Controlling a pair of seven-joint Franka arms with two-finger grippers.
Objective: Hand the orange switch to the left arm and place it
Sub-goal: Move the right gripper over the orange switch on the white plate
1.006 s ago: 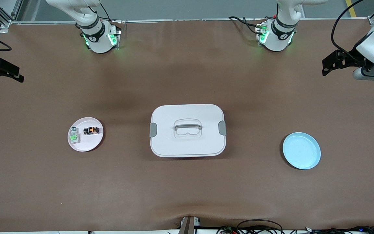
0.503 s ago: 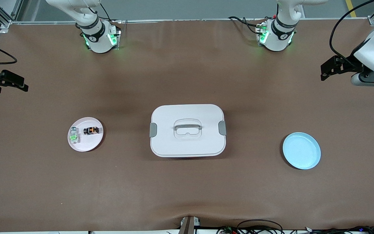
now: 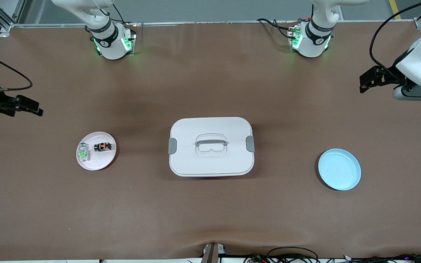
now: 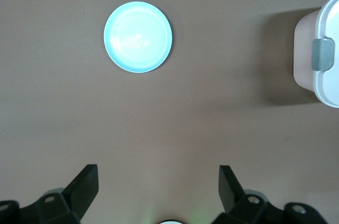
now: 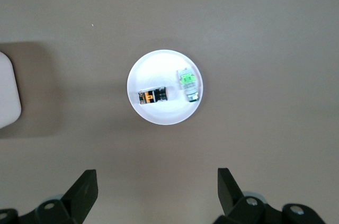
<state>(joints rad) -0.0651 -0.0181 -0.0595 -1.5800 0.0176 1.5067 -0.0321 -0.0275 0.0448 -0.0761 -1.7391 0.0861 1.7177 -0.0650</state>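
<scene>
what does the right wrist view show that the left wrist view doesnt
Only the right wrist view shows the pink plate holding the orange switch and the green-marked component, with the right hand open. Only the left wrist view shows the blue plate, bare, and the open left hand. Both catch an edge of the box and the brown table.

orange switch [image 3: 102,146]: tiny black block with an orange mark, lying flat on the pink plate [image 3: 95,160] | box [image 3: 211,146]: big white box with round corners, lid on, grey clips on two sides, handle on top, well apart from the pink plate, toward the left arm's end
</scene>
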